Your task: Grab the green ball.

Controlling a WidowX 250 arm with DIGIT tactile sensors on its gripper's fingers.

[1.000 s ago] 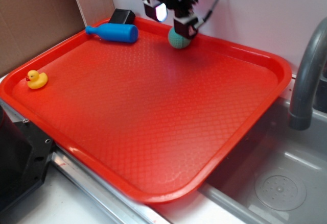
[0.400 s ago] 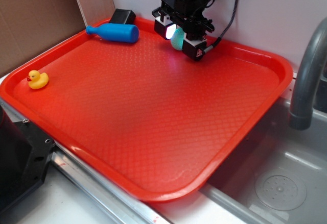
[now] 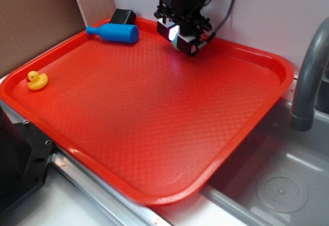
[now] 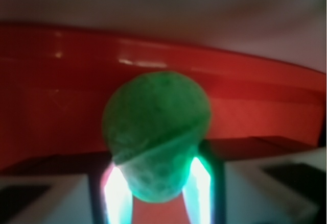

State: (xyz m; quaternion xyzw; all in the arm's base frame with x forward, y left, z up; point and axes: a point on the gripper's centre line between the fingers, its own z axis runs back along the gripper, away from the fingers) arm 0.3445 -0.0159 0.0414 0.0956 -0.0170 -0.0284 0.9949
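The green ball (image 4: 156,132) fills the middle of the wrist view, round and knitted, with the red tray's back rim (image 4: 245,71) behind it. My gripper (image 4: 157,168) is shut on it: the two lit fingers (image 4: 118,193) press against its lower sides. From the exterior view, the gripper (image 3: 179,38) sits low at the back of the tray. There only a teal sliver of the ball (image 3: 177,40) shows between the black finger mounts. The rest of the ball is hidden by the gripper.
A blue bowling-pin toy (image 3: 114,32) lies at the tray's back left beside a black block (image 3: 122,16). A yellow rubber duck (image 3: 36,80) sits near the left rim. The red tray (image 3: 154,197) rests over a sink (image 3: 280,187) with a grey faucet (image 3: 308,71).
The gripper came down from above the ball until its fingers stood on both sides of it. They have since narrowed onto the ball, which now shows far less.
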